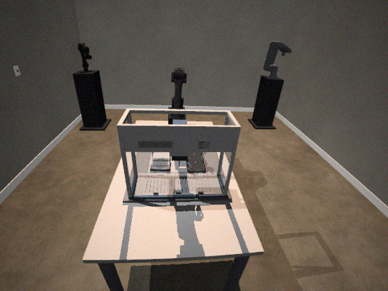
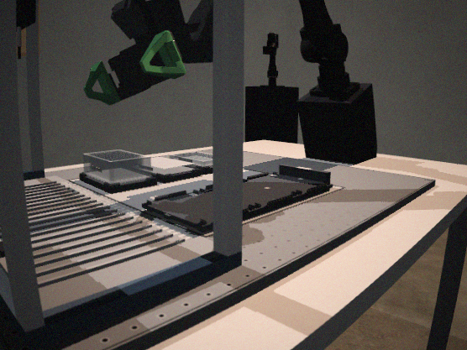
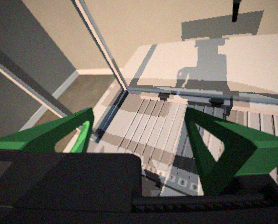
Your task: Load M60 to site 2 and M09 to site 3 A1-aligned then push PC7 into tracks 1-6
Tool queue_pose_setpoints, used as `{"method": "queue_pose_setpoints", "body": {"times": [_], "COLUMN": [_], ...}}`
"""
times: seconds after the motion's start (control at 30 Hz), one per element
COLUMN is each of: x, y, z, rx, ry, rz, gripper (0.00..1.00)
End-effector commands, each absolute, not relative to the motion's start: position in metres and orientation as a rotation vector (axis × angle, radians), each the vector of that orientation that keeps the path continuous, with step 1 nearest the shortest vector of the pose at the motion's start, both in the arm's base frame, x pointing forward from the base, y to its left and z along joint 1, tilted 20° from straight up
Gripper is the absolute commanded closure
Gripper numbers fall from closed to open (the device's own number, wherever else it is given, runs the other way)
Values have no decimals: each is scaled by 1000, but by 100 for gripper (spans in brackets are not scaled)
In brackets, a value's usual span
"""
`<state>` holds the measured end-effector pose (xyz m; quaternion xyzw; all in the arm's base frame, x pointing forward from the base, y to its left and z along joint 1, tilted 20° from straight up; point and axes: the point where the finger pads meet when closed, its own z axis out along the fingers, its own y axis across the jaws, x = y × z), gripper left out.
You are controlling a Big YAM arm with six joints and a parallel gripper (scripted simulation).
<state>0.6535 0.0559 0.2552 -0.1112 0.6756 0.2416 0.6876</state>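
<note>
My gripper (image 2: 134,65) has green fingers and is open and empty. It hangs tilted, high above the deck, over the area near the rails and the far nest. The clear deep-well block M09 (image 2: 115,163) stands on nest S3, the nest closest to the rails. A flat plate (image 2: 172,169) lies on nest S2, and another (image 2: 197,158) on S1 behind it. The dark carrier PC7 (image 2: 235,198) lies on the apron with its sites empty and its handle (image 2: 304,174) toward the arm's base. In the wrist view my fingers frame the rails (image 3: 160,130) far below.
The instrument's grey frame (image 1: 178,137) surrounds the deck; one of its posts (image 2: 228,114) stands in front of the carrier. The ribbed rails (image 2: 84,227) lie left of the carrier. The arm's base (image 2: 338,122) stands at the far side of the deck.
</note>
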Motion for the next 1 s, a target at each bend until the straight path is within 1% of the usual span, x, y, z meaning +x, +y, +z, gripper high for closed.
{"method": "queue_pose_setpoints", "body": {"times": [0.0, 0.17, 0.53, 0.57, 0.6, 0.67, 0.7, 0.8, 0.83, 0.9, 0.93, 0.97], "x": [648, 633, 590, 603, 605, 592, 577, 571, 563, 559, 548, 543], "y": [64, 37, 31, 36, 36, 32, 33, 29, 28, 26, 21, 23], "z": [259, 242, 217, 244, 236, 240, 212, 220, 207, 218, 202, 202], "rx": [-256, -170, -82, -90, -77, -63, -53, -43, -37, -32, -20, -21], "ry": [1560, 1714, 2000, 1984, 2029, 2078, 2132, 2172, 2194, 2230, 2256, 2286], "rz": [523, 465, 381, 367, 357, 330, 334, 305, 306, 277, 276, 264], "gripper": [0, 0, 0, 0, 0, 0, 0, 0, 0, 0, 0, 0]}}
